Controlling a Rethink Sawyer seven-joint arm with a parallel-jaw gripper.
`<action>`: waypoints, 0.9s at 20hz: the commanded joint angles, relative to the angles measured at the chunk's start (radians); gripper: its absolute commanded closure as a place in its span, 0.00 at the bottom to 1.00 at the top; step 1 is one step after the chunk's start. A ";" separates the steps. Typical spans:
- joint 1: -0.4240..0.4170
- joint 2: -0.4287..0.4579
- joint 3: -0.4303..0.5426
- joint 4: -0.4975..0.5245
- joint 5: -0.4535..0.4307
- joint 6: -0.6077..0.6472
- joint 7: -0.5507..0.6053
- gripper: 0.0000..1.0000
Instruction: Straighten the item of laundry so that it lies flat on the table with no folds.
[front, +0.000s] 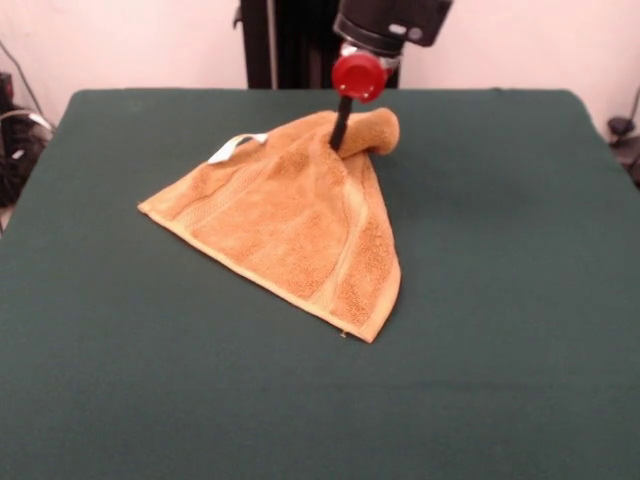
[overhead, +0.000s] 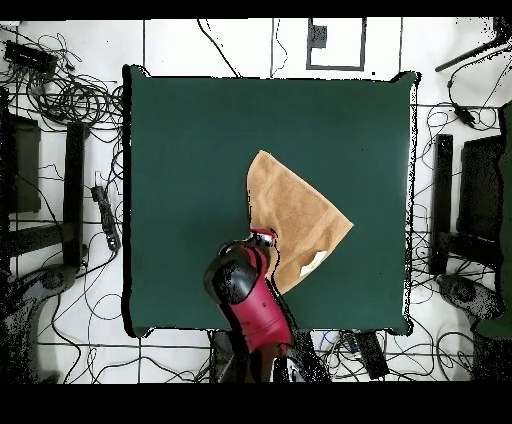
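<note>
The towel (front: 300, 215), folded into a triangle at the desk's (front: 500, 300) centre, is seen raised at its 12 o'clock corner, pinched in the closed claw (front: 342, 135), presumably for unfolding.

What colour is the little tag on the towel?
White; the tag on the towel shows best in the front view.

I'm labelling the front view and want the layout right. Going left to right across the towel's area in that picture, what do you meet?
Bare green table → towel's left corner → white tag → gripper gathering the towel's raised end → towel's lower right corner → bare table again.
</note>
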 joint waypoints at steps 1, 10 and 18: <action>-0.078 0.010 0.158 0.030 -0.095 0.022 0.327 0.00; -0.143 0.025 0.176 0.027 -0.202 -0.009 0.338 0.00; 0.110 0.063 -0.151 -0.052 -0.024 0.258 0.097 0.00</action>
